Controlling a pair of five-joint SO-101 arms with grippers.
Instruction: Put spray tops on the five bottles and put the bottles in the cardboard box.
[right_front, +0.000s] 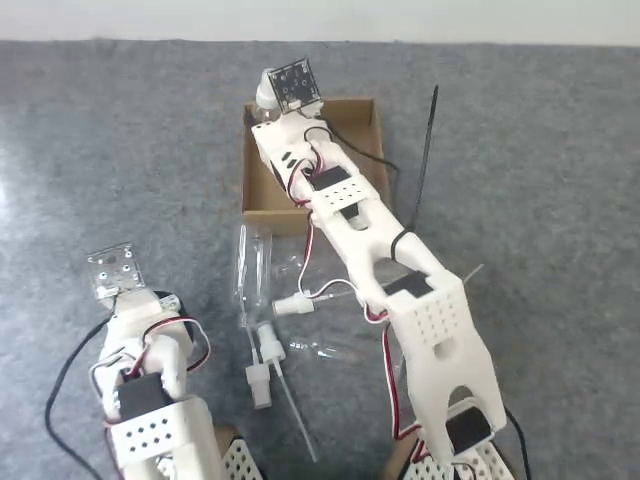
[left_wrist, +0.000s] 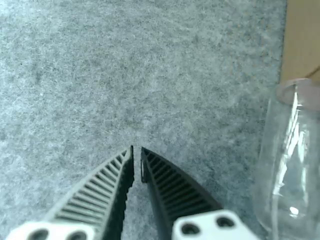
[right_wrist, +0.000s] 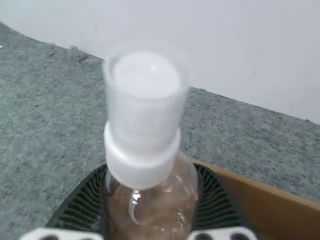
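My right gripper is shut on a clear bottle that stands upright between its black fingers. A white spray top with a clear cap sits on the bottle's neck. In the high view the right gripper holds this bottle at the far left corner of the cardboard box. My left gripper is shut and holds nothing, just above the grey carpet. A clear bottle lies beside it, and a corner of the box shows beyond.
Between the arms, in front of the box, lie clear bottles and loose white spray tops with long dip tubes. The left arm stays at the near left. Open carpet spreads to the left and far right.
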